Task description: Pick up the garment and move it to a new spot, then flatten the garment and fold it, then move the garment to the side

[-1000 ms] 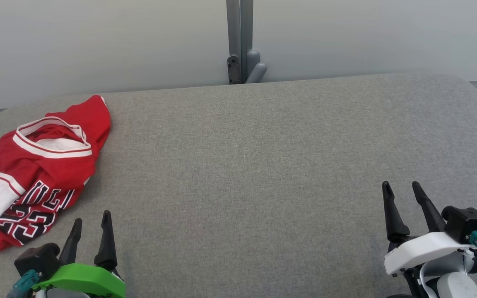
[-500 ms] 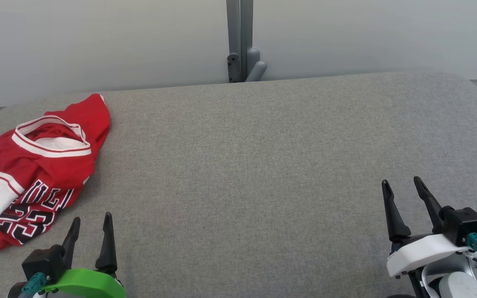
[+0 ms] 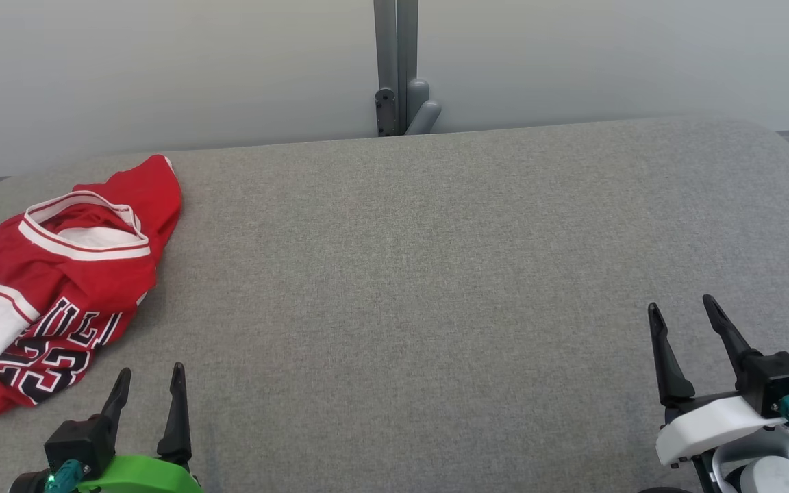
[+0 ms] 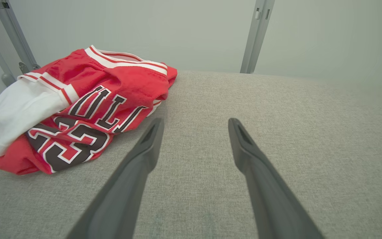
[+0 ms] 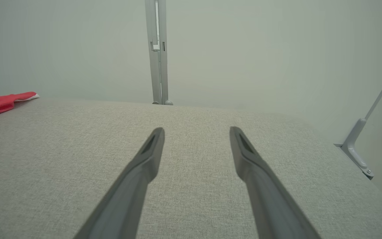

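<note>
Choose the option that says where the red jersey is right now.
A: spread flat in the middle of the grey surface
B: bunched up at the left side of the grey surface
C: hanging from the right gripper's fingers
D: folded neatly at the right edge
B: the red jersey lies crumpled at the left of the grey surface, just beyond the open left gripper, which is not touching it.

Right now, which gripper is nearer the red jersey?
The left gripper, with the green shell, open just beside the red jersey; the white-shelled right gripper stands far across the grey table.
</note>
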You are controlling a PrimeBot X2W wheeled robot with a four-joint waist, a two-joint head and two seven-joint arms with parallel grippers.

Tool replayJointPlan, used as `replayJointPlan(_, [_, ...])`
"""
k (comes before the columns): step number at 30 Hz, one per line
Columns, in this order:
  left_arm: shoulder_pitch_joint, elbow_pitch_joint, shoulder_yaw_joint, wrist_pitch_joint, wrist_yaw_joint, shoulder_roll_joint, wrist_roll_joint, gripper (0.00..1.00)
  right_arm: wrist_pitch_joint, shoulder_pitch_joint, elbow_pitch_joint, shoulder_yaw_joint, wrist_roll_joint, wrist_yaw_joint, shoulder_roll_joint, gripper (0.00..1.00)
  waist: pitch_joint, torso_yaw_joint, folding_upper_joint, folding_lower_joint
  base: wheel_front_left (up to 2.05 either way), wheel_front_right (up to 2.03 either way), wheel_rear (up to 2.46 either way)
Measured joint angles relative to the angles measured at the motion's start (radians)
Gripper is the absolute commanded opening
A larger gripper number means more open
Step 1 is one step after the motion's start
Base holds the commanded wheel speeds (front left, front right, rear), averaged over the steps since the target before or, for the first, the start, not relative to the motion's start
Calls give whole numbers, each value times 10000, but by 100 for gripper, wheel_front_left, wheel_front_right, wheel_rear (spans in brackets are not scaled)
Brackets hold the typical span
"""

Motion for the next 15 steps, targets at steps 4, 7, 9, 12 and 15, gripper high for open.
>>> replayJointPlan(4, [8, 56, 13, -90, -21, 2, 391, 100, -94, 34, -36, -107, -345, 0, -6, 100, -2, 11, 0, 0, 0, 0, 0])
replayJointPlan(7, [8, 59, 27, -161, -61, 2, 696, 100, -176, 61, -75, -128, -616, 2, 0, 100, -16, 36, 0, 0, 0, 0, 0])
replayJointPlan(9, [8, 59, 42, -201, -75, -2, 842, 100, -215, 92, -90, -132, -775, 2, 2, 100, -21, 43, 0, 0, 0, 0, 0])
replayJointPlan(12, [8, 73, 102, -251, -90, -58, 1005, 100, -257, 102, -115, -136, -963, 2, 6, 100, -17, 60, 0, 0, 0, 0, 0])
replayJointPlan(15, [8, 121, 198, -322, -94, -127, 1062, 100, -320, 102, -123, -155, -1147, 2, 10, 100, -26, 72, 0, 0, 0, 0, 0])
